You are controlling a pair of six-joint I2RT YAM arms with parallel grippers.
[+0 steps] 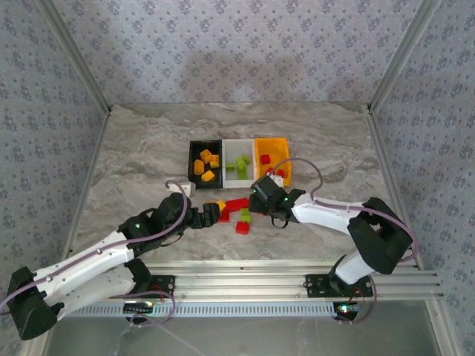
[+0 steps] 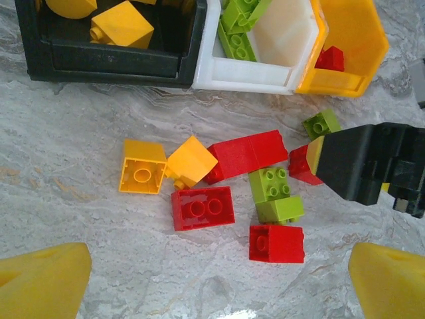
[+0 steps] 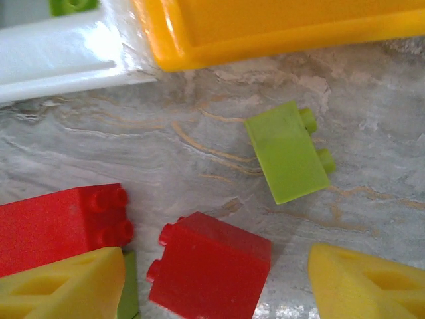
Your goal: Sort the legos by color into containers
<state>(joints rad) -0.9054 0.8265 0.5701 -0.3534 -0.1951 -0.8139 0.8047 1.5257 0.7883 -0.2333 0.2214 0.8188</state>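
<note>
Right wrist view: shows the right pincer (image 3: pixel 216 279) spread, one yellow fingertip (image 3: pixel 63 282) on each side of a red brick (image 3: pixel 209 269), with a gap at either flank, so apart and clamped on nothing. Seems set that way to pinch across the base and the studded face, turned sideways here. Beyond the fingertips and off to the right, finds a lime green brick (image 3: pixel 287 159) tipped over, studs pointing away to the right. Farther ahead, the lip of the orange-yellow bin (image 3: pixel 265 33), joined on its left to the white bin (image 3: pixel 60 56). Suggests a short carry forward for red, judging by the red piece lying in that bin in the left wrist view. There, shows the left pincer (image 2: pixel 219 282) wide apart too, empty, hanging short of the loose legos (image 2: pixel 246 156), probably to leave room for the other arm. Just ahead of its fingertips: glossy, blocky pieces in red, lime and orange-yellow, some stud-up, some on their sides, bunched and mostly touching. Past them, the black bin (image 2: pixel 106 60) holding orange-yellow pieces, at the left end of the row.
</note>
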